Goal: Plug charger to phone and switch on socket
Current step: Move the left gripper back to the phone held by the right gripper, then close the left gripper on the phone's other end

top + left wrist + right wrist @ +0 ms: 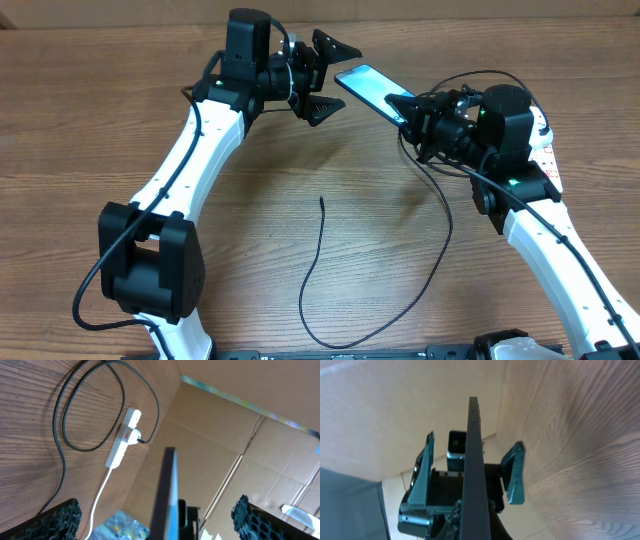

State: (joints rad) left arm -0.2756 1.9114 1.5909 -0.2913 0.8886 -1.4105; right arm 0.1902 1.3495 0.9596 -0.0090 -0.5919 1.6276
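Observation:
My right gripper [412, 112] is shut on one end of the phone [368, 85] and holds it tilted above the table, its light-blue screen facing up. My left gripper [330, 78] is open, its fingers on either side of the phone's free end without touching it. In the left wrist view the phone [167, 490] is edge-on between the open fingers [156, 515]. In the right wrist view its dark edge [475, 450] rises from my right gripper [475, 530]. The charger cable [440, 235] lies loose on the table, its tip [321, 200] near the middle. The socket [122, 437] holds the white plug [142, 440].
The socket [546, 150] lies at the right edge of the table, mostly under my right arm. A cardboard wall [225, 450] stands behind the table. The charger cable loops on the wood [75, 420] by the strip's white cord [100, 495].

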